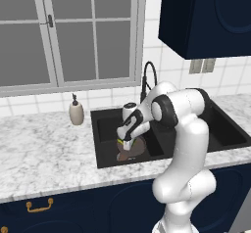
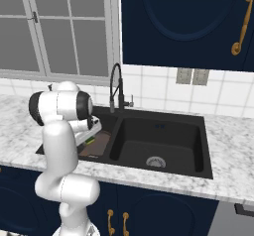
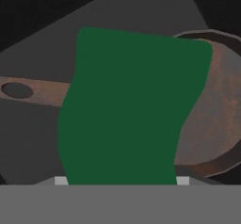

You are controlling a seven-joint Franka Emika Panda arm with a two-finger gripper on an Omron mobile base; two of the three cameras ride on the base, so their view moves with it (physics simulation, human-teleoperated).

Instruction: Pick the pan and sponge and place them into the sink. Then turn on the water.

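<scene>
The pan [image 1: 132,149] lies in the left basin of the sink [image 2: 206,146] — little room there. The right basin is free — only the faucet [image 2: 116,88] stands behind.

Even flat rendered light; hand view dim, blocky.

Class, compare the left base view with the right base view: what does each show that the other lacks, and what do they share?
Left base view alone: a soap dispenser on the counter left of the sink.

Right base view alone: the right basin's round grey drain and the upper cabinet's gold handle.

Both: the faucet, the window, and the gripper holding the sponge above the pan in the left basin.
</scene>
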